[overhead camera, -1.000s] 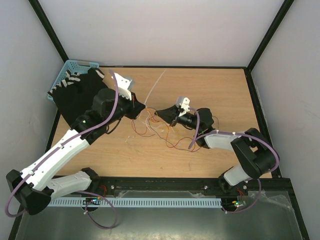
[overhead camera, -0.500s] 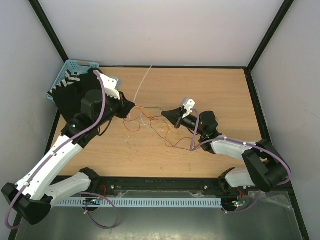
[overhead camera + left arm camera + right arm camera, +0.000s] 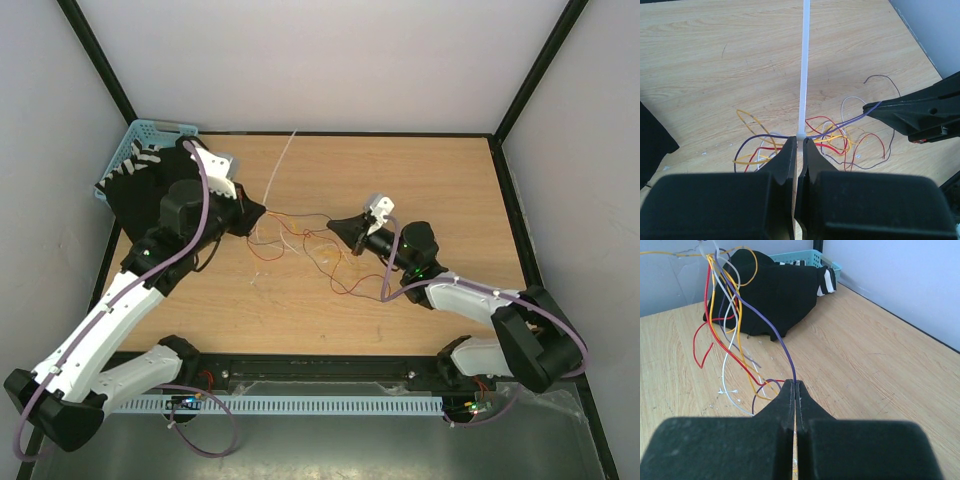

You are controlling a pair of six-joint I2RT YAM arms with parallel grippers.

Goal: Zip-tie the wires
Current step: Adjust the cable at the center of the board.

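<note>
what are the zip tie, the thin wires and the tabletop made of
zip tie: probably nylon plastic, whitish, slightly translucent, smooth flat strip.
wires: glossy coloured plastic insulation that curls limply; metal core presumed, not visible.
tabletop: wood or wood-look laminate, matte, with grain lines.

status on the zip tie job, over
Left gripper shut on zip tie. Right gripper shut on purple wire. Wires gathered at tie head, loops loose. Black cloth behind, not blocking.
</note>
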